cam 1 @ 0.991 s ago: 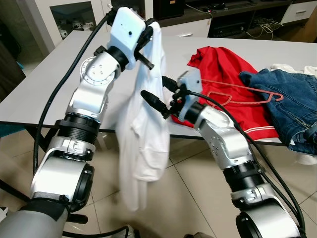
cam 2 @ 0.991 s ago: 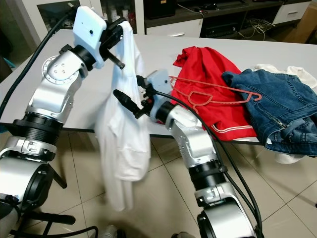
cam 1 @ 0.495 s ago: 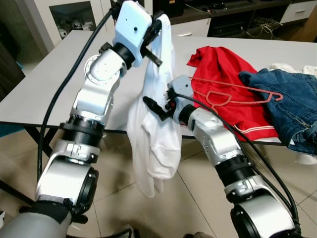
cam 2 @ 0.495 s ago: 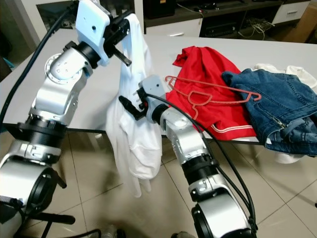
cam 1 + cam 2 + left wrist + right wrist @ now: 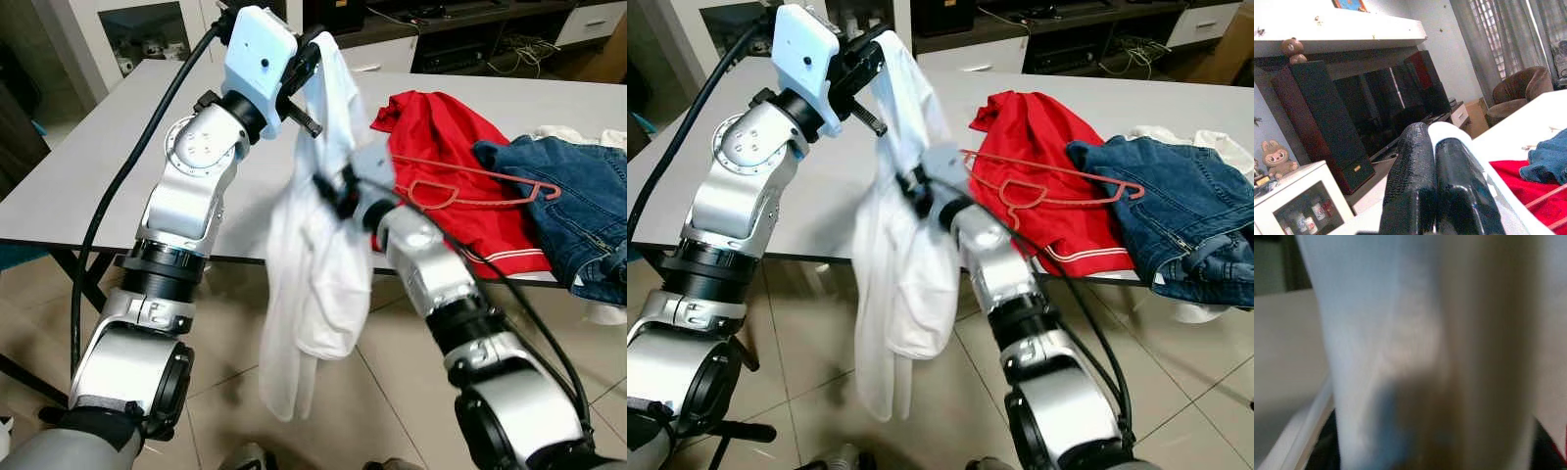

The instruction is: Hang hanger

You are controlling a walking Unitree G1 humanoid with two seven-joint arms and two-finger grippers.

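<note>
Living room, tiled floor, grey table [image 5: 118,147] with a TV cabinet behind it at 12 o'clock. On the table: a red garment [image 5: 446,162] with a red hanger [image 5: 470,181] lying across it, blue jeans [image 5: 568,191] at 3 o'clock of that, and something white behind the jeans.

Left tool [image 5: 304,73] is raised above the table's near edge, fingers [image 5: 1440,186] pressed together on the top of a white shirt [image 5: 318,284]. The shirt hangs free past the edge toward the floor.

Right tool [image 5: 338,191] is pushed against the shirt's upper folds; its camera sees blurred white cloth at close range. Open or closed: cannot tell.

Hanger is untouched, well apart from the shirt, at 3 o'clock of the right tool.

Judgement: the step in hand is readying the shirt, likely finding the collar or an opening. Next, the right tool must fetch the hanger and thread it into the neck while the left holds the shirt up. Risk: the cloth bunching and hiding the opening.
</note>
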